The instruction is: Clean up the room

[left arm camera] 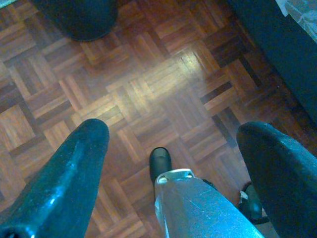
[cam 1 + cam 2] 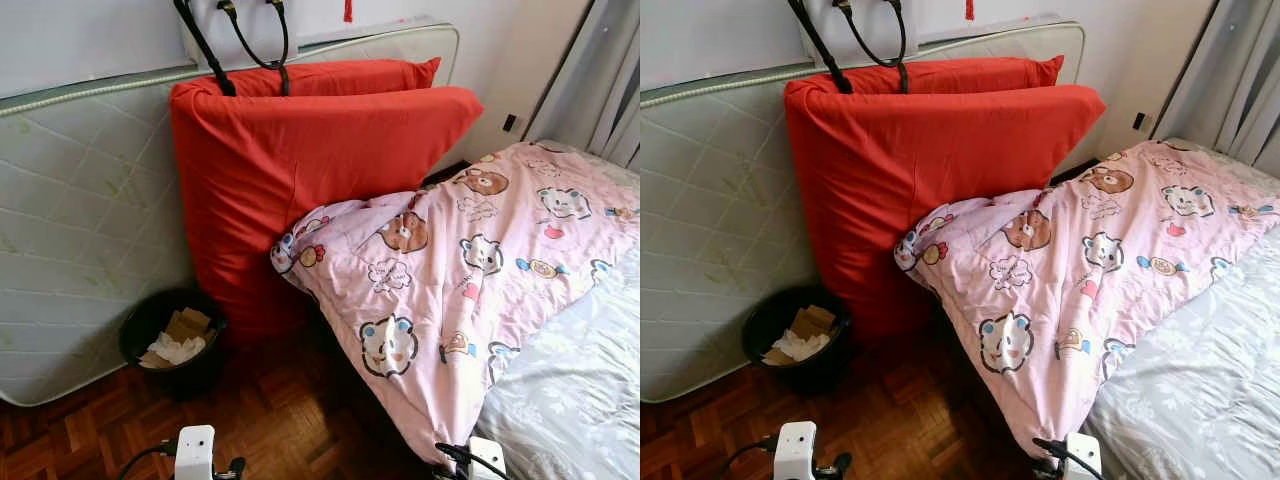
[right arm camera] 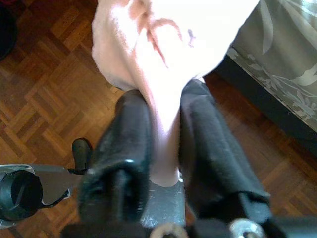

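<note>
A pink quilt (image 2: 450,260) printed with cartoon bears lies across the bed (image 2: 580,400), and its lower corner hangs over the near edge toward the floor. In the right wrist view my right gripper (image 3: 166,106) is shut on that hanging corner of the quilt (image 3: 163,39), with pink cloth pinched between both black fingers (image 3: 126,129). My left gripper (image 1: 173,131) hangs open above bare parquet with nothing between its fingers. The two wrists show at the bottom edge of the eye views, left (image 2: 195,455) and right (image 2: 482,455).
Two red cushions (image 2: 300,170) lean on a white mattress (image 2: 80,220) that stands against the wall. A black waste bin (image 2: 172,340) holding paper sits on the parquet (image 2: 280,420) at their foot. Black bag straps (image 2: 250,40) hang above. Curtains (image 2: 610,80) stand far right.
</note>
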